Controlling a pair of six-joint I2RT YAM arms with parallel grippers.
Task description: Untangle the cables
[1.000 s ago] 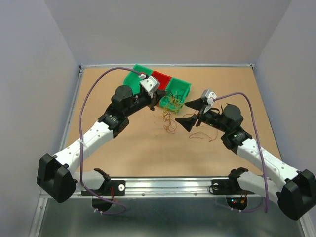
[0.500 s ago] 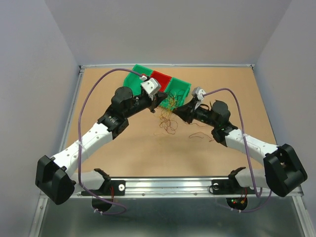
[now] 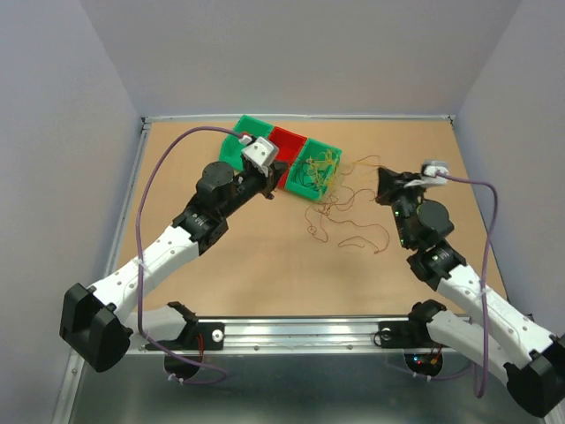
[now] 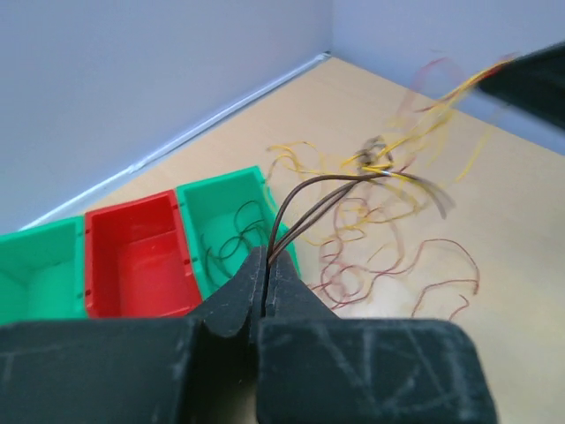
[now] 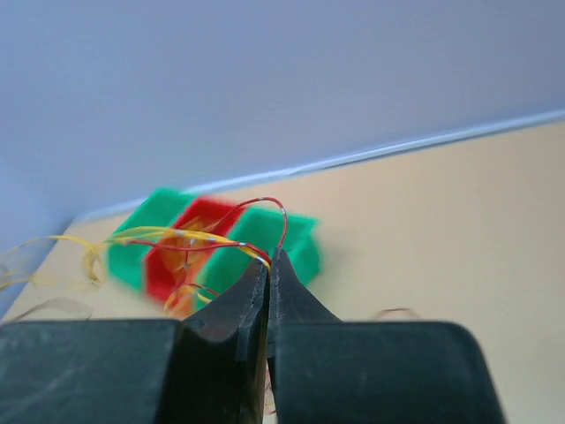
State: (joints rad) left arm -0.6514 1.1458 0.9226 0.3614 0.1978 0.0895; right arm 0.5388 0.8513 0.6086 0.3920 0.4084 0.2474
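Stretching between the two grippers in the top view, the cables [image 3: 328,177] form a loose web of thin yellow, red-brown and dark strands. The densest knot hangs just beyond the left gripper [image 3: 279,183], over the green bin [image 3: 338,155] nearest it. A few red-brown curls lie on the table [image 3: 265,265] between and below both grippers. The right gripper [image 3: 381,179] sits at the other end of the web, with strands running to its tip.

From the left wrist, the left gripper's jaws are pressed together on two or three dark brown strands. These arch up and away from the tip to a blurred yellow tangle ahead. Red curls lie on the board beneath that tangle, and a red bin [image 4: 137,252] sits ahead and left of the fingers.

From the right wrist, the right gripper's jaws are pinched together on a red strand and some yellow ones, which trail off left of the tip toward the blurred bins.
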